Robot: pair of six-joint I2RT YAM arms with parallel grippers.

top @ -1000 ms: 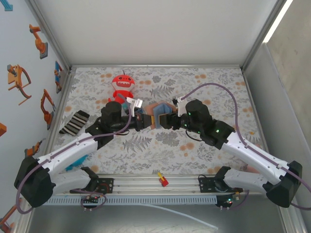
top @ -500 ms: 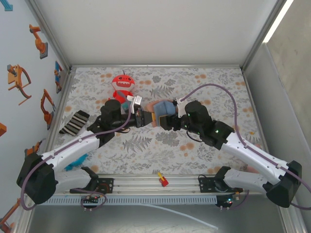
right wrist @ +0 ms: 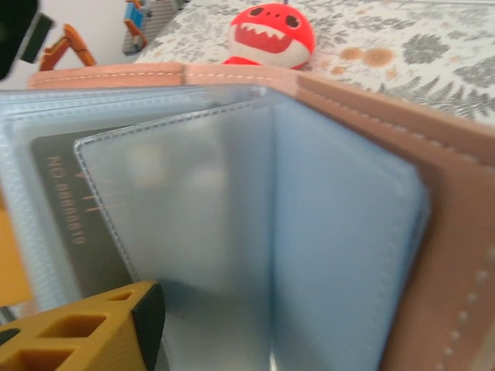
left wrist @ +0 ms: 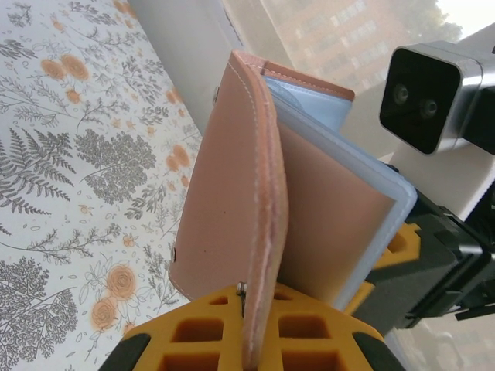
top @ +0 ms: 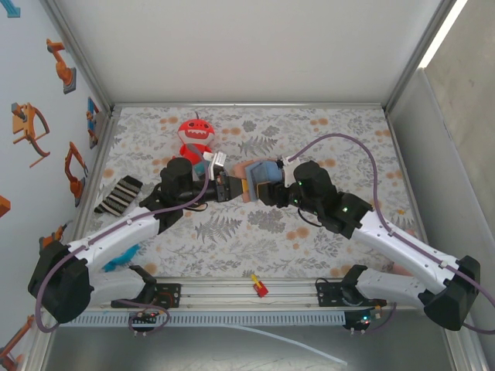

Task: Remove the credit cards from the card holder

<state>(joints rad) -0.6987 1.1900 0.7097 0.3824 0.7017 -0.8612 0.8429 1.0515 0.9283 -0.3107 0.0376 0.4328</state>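
**Desk:** Any writing legible here?

**Photographer:** Barely. At the left of the right wrist view, a dark card (right wrist: 69, 224) sits behind a clear plastic sleeve (right wrist: 193, 232). A line of pale characters runs along its edge, legible as "NO" and a row of digits, mostly 8s. No brand shows on the small tan-brown leather-like bifold card holder (top: 259, 171).

**Desk:** Where is the card holder?

**Photographer:** Centre of the overhead frame, held above the floral-printed table cover (top: 332, 139) between the two arms. It is just lower right of the red plush toy with white teeth (top: 197, 135). It hangs open, with its pale blue-grey leaves showing.

**Desk:** And the pincers?

**Photographer:** The left gripper (top: 226, 188) is clamped tight on one tan cover. In the left wrist view the stitched edge is pinched between its yellow pads (left wrist: 201, 332). The right gripper (top: 272, 192) meets the holder's right side. One yellow finger (right wrist: 85, 332) lies against the sleeves at the lower left of its own view. I cannot tell whether that pincer grips or stands free.

**Desk:** What differs from a second ago?

**Photographer:** Then the holder was fanned in a V with tan covers on both sides. Now it sits in about the same place, with more blue showing. The black-and-white striped sock (top: 118, 193) at the left and the small red-and-yellow piece (top: 259, 287) on the bottom rail lie where they were.
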